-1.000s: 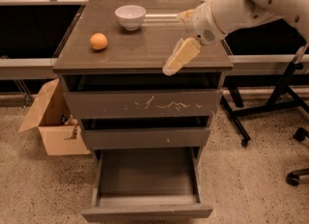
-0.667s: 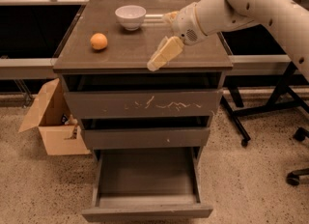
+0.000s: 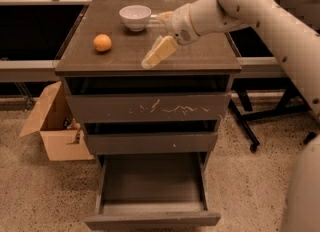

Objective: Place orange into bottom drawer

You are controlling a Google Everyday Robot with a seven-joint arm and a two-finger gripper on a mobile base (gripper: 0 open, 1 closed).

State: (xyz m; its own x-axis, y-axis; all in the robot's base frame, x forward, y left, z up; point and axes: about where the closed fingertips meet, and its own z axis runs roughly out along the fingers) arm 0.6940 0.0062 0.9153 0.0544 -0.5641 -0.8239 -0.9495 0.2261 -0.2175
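My gripper (image 3: 154, 39) hangs over the cabinet top (image 3: 205, 58) in the upper middle of the frame, just right of the white bowl (image 3: 135, 17). My fingers (image 3: 159, 52) are spread apart and hold nothing. One pale finger slants down and to the left toward the front edge of the top, and the other shows only as a short pale tip close to the bowl's right side. My arm (image 3: 260, 11) reaches in from the upper right corner, thick and white, and part of it also fills the lower right corner.

The orange (image 3: 102, 42) sits on the cabinet top in the upper left part of the frame, below and left of the bowl and apart from it. It is well to the left of my gripper, and I am not touching it. It rests on the dark surface with free space all round it.

Below the top, three drawers stack down the middle of the frame. The top drawer (image 3: 150, 108) carries white scratches across its front and looks closed. The middle drawer (image 3: 150, 142) is plain and looks closed too. The bottom drawer (image 3: 152, 220) is pulled out toward the lower edge of the frame, so its shallow tray shows from above behind the plain front panel.

A cardboard box (image 3: 50, 126) with open flaps stands on the speckled floor (image 3: 30, 196) at the left, beside the cabinet. Dark stand legs (image 3: 250, 121) cross the floor on the right.
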